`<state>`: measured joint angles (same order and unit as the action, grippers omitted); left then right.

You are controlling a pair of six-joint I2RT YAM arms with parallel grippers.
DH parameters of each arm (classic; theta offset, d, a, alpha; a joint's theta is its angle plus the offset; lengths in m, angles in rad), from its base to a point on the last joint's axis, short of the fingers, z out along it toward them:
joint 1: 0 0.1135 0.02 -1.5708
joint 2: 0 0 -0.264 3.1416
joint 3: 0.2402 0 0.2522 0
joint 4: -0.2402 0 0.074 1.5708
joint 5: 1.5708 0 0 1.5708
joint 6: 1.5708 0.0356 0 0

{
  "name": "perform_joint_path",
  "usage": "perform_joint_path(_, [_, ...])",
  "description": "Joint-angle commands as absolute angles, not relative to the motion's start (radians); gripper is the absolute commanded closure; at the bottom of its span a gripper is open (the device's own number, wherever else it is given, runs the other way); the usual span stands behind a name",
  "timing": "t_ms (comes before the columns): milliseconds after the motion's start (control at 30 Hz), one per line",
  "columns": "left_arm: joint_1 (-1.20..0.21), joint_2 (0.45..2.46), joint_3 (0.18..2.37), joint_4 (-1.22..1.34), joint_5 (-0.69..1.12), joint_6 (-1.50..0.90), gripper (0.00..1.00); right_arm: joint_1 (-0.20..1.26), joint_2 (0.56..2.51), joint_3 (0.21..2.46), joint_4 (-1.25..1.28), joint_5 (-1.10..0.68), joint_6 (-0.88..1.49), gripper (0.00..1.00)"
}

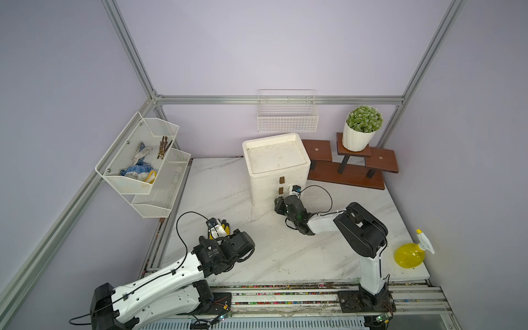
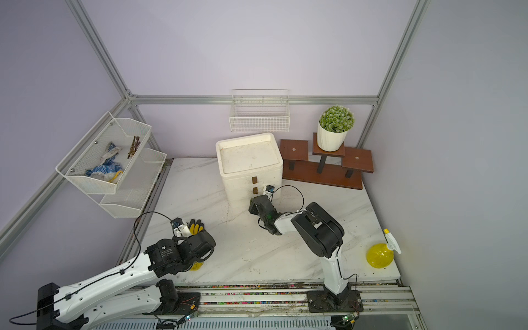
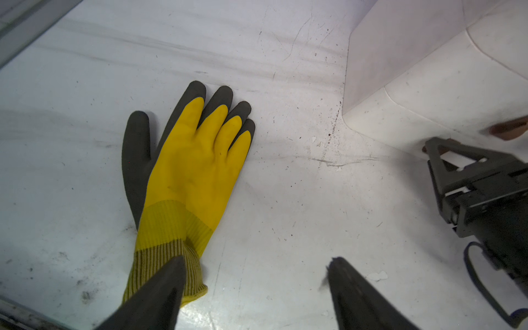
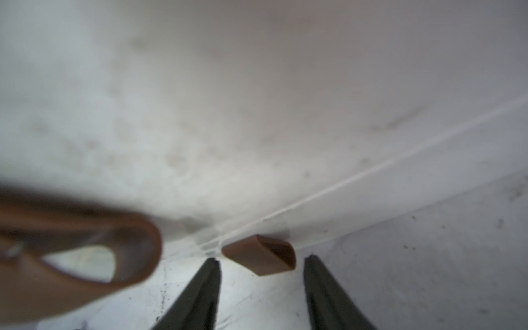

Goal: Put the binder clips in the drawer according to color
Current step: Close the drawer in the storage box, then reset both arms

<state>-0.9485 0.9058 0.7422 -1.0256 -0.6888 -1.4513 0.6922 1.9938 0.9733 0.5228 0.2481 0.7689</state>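
Hovering low over the white marble-look tabletop (image 1: pixel 285 251), the left gripper (image 3: pixel 255 261) is showing both dark fingers spread wide, nothing between them. One finger (image 3: pixel 160 291) is overlapping the knit cuff of the yellow rubber work glove with dark grey fingertips (image 3: pixel 188 160), which is lying flat on the tabletop near its left edge.

The right gripper (image 4: pixel 261 258) is sitting low against the front face of the white plastic drawer unit (image 1: pixel 265 188). Its jaws are standing apart. The small brown tab handle (image 4: pixel 257 257) is sitting in the gap just past the tips, and the right wrist view is showing no pinch on it. A second brown loop handle (image 4: pixel 85 248) is blurring large, close to that lens.

In both top views the visible drawer fronts are looking flush and shut.

Binder clips: not making them out in any view, so cannot tell where they're sitting.
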Motion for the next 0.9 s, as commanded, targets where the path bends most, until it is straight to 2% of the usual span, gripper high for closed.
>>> perform_joint_path(0, [-0.859, 0.904, 0.757, -0.957, -0.675, -1.332, 0.0, 0.694, 1.856, 0.918, 0.453, 0.316, 0.736, 0.03])
perform_joint_path(133, [-0.692, 0.876, 0.762, -0.811, -0.593, -1.124, 0.0, 0.646, 1.615, 0.873, 0.196, 0.387, 0.663, 0.01])
perform_joint_path(233, [-0.626, 0.891, 0.806, -0.741, -0.661, -0.948, 0.0, 0.627, 1.402, 0.828, 0.072, 0.525, 0.556, 0.01])
perform_joint_path(300, [-0.588, 0.945, 0.861, -0.756, -0.76, -0.889, 0.0, 0.581, 1.289, 0.807, 0.009, 0.602, 0.524, 0.01])
perform_joint_path(400, [-0.536, 1.072, 0.955, -0.877, -1.046, -0.979, 0.0, 0.49, 1.152, 0.72, 0.071, 0.704, 0.405, 0.01])
perform_joint_path(433, [-0.528, 1.097, 0.939, -0.812, -1.147, -0.93, 0.0, 0.456, 1.111, 0.645, 0.206, 0.709, 0.309, 0.01])
perform_joint_path(467, [-0.521, 1.105, 0.882, -0.62, -1.212, -0.732, 0.0, 0.42, 1.078, 0.564, 0.342, 0.717, 0.239, 0.01])
perform_joint_path(500, [-0.498, 1.102, 0.809, -0.351, -1.168, -0.489, 0.0, 0.387, 1.06, 0.499, 0.462, 0.713, 0.187, 0.01])
perform_joint_path(533, [-0.447, 1.09, 0.721, -0.114, -0.994, -0.266, 0.0, 0.346, 1.057, 0.443, 0.563, 0.702, 0.156, 0.01])
perform_joint_path(600, [-0.32, 1.072, 0.613, 0.059, -0.672, -0.228, 0.0, 0.279, 1.08, 0.392, 0.622, 0.651, 0.133, 0.01])
perform_joint_path(633, [-0.289, 1.074, 0.574, 0.116, -0.647, -0.244, 0.0, 0.261, 1.103, 0.371, 0.649, 0.636, 0.11, 0.01])
perform_joint_path(700, [-0.278, 1.101, 0.491, 0.283, -0.689, -0.109, 0.0, 0.254, 1.154, 0.304, 0.798, 0.638, 0.034, 0.01])
perform_joint_path(800, [-0.21, 1.197, 0.37, 0.59, -0.61, 0.013, 0.0, 0.223, 1.292, 0.227, 1.067, 0.631, -0.01, 0.01])
perform_joint_path(867, [-0.16, 1.275, 0.363, 0.64, -0.574, 0.001, 0.0, 0.192, 1.4, 0.213, 1.197, 0.586, -0.002, 0.01])
